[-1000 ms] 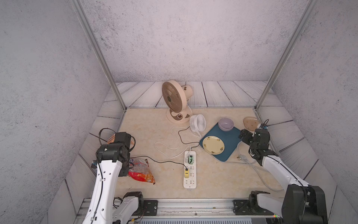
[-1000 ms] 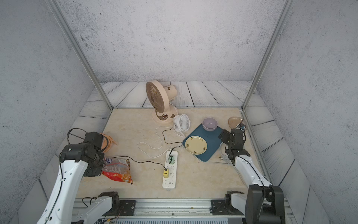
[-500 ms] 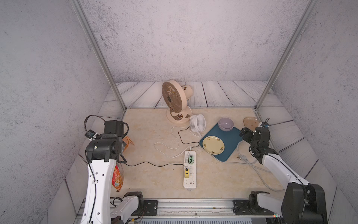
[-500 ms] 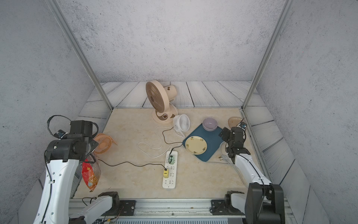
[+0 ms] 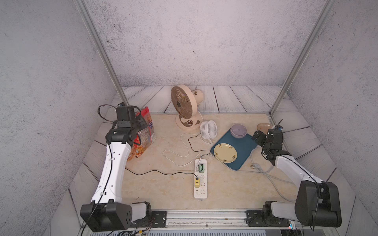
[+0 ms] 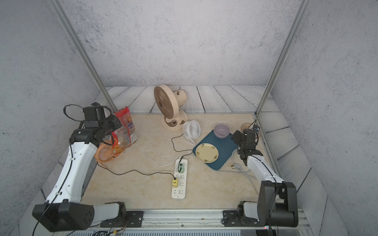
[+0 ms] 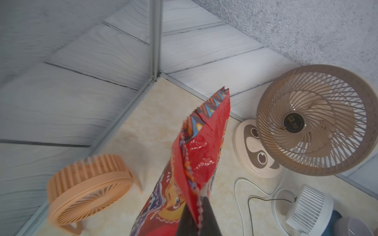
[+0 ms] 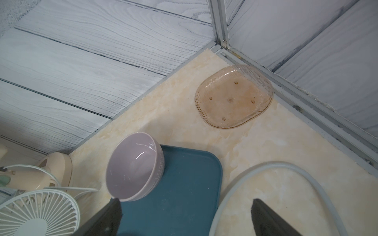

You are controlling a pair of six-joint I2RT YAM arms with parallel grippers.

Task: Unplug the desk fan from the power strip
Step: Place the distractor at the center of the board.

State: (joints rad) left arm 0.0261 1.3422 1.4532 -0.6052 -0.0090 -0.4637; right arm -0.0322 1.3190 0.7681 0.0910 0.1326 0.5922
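Observation:
The white power strip (image 5: 200, 191) (image 6: 179, 192) lies at the front middle of the table. A white cord from the beige desk fan (image 5: 185, 106) (image 7: 313, 120) enters the strip's far end. Beside it sits a green plug (image 5: 201, 168) with a black cord from a small white fan (image 5: 208, 128). A yellow plug (image 5: 197, 182) carries a black cord to an orange fan (image 6: 105, 153) (image 7: 90, 183). My left gripper (image 5: 141, 124) (image 7: 199, 198) is shut on a red snack bag (image 5: 146, 130) (image 7: 202, 143), held up at the back left. My right gripper (image 5: 258, 136) (image 8: 185, 201) hangs open over the tray's right edge.
A blue tray (image 5: 243, 149) (image 8: 184, 183) holds a yellow plate (image 5: 225, 152) and a lilac bowl (image 5: 238, 130) (image 8: 133, 165). An amber glass dish (image 8: 233, 98) sits in the back right corner. The strip's pale grey cord (image 5: 272, 175) loops along the right side, its plug (image 5: 253, 167) loose.
My left arm lifted the snack bag off the front left of the table and swung it up toward the back left, partly hiding the orange fan. The right arm moved only slightly.

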